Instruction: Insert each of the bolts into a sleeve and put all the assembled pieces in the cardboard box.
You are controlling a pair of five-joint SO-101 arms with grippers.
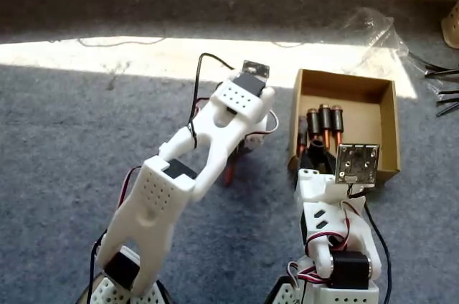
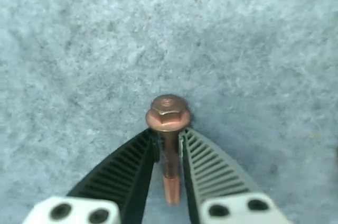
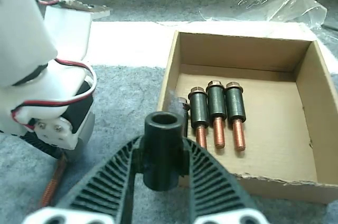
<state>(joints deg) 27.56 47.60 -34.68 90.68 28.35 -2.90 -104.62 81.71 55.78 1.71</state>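
Bolt (image 2: 169,152), copper-coloured with a flanged hex head, was pinched in the left gripper (image 2: 168,134). The ribbed fingers (image 2: 138,163) were pressed on its shank just under the head, and the threaded end ran back between them above the grey carpet (image 2: 79,49). Its mate, a dark sleeve (image 3: 162,152), stood upright in the right gripper (image 3: 162,147), clamped round its middle with the open bore facing up, just in front of the cardboard box (image 3: 243,44). Three assembled pieces (image 3: 216,110) lay side by side on the box floor, and what looked like a fourth was partly hidden behind the sleeve.

Both parts looked like metal, so I judged them stiff, dense for their bulk and in no way fragile; a firm squeeze would harm neither. The sleeve's smooth round wall seemed the slippery one, apt to twist or slide between the ribs if pushed off its axis. A hold round the middle therefore looked sound, since it kept the mouth clear. On the bolt the threads would give bite, but they had to be free to enter the bore, so the plain shank near the head seemed the better place, with the flange to bear against the fingers under a push. The fit looked close, and it probably called for careful lining up rather than force
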